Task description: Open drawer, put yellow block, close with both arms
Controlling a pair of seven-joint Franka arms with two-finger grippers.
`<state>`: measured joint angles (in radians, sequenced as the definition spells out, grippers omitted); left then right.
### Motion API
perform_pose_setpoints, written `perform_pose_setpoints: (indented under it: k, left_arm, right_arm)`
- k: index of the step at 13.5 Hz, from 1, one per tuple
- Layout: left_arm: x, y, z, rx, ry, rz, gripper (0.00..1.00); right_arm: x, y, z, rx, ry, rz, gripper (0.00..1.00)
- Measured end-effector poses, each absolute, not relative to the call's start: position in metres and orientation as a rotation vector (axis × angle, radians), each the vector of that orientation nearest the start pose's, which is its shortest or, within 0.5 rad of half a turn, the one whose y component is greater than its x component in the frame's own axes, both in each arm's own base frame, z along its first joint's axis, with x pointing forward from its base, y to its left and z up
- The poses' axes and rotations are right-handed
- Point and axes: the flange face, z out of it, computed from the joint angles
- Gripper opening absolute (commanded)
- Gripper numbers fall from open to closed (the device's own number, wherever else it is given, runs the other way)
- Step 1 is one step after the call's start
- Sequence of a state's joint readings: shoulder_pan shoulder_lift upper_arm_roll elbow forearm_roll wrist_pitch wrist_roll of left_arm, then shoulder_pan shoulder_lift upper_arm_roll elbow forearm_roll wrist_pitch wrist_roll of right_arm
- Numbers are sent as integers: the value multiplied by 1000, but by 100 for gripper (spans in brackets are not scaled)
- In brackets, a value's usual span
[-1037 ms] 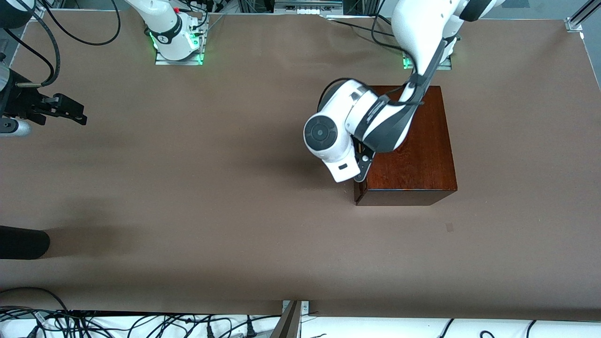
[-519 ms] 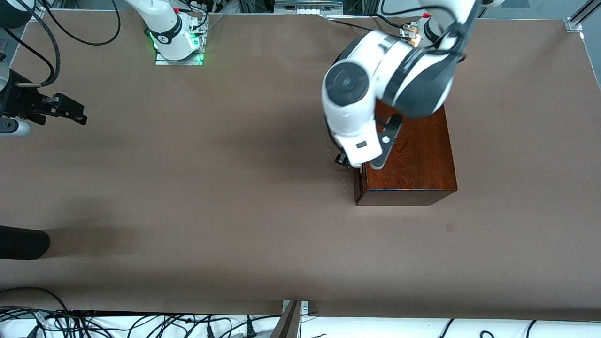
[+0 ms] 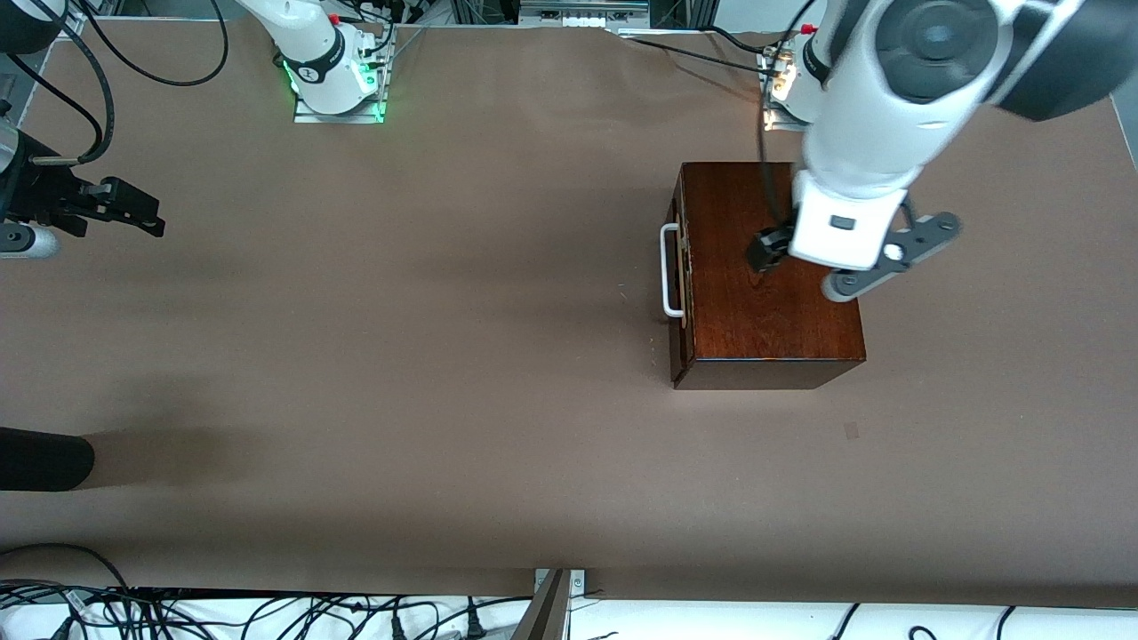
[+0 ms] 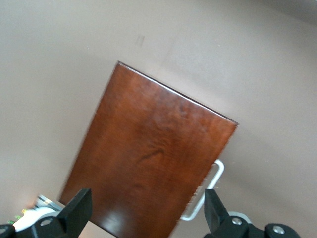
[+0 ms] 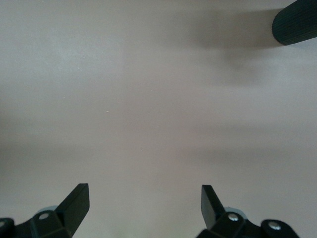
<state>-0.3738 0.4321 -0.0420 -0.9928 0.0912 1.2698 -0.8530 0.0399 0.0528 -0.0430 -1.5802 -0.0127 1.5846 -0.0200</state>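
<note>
The dark mahogany box [image 3: 769,267] stands toward the left arm's end of the table. Its drawer [image 3: 680,293] is pushed in flush, and the white loop handle [image 3: 669,271] faces the right arm's end. My left gripper [image 3: 831,253] hangs open and empty high over the box top. The left wrist view looks down on the box [image 4: 148,158] and the handle [image 4: 208,196], with the left gripper [image 4: 147,201] spread wide above them. My right gripper [image 3: 124,209] waits open at the right arm's end of the table, over bare cloth [image 5: 143,198]. The yellow block is out of view.
A black rounded object [image 3: 44,458] pokes in at the table edge on the right arm's end, and it also shows in the right wrist view [image 5: 292,20]. Brown cloth [image 3: 400,356] covers the table. Cables [image 3: 267,613] lie along the edge nearest the front camera.
My left arm has risen from the drawer's front and swung over the box top, and its gripper has opened. The handle is now uncovered. The right arm has not moved.
</note>
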Motion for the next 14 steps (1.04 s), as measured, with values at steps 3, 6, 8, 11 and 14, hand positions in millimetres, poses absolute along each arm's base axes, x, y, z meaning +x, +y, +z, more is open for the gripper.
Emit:
perform_pose_setpoints:
  k: [3, 6, 8, 11, 14]
  left_arm:
    - [608, -173, 618, -2965, -463, 173, 100]
    - [612, -101, 619, -3008, -267, 229, 100]
    - [617, -69, 609, -3051, -151, 224, 100]
    - [616, -48, 583, -3077, 16, 127, 100]
    - [587, -42, 565, -3083, 65, 32, 100]
  right_arm:
    - [570, -2, 592, -3155, -27, 77, 100]
    - [570, -2, 592, -3155, -28, 77, 100]
    - [570, -2, 592, -3155, -28, 77, 100]
    - [570, -2, 592, -3155, -27, 77, 100]
    - [570, -2, 592, -3155, -27, 76, 100]
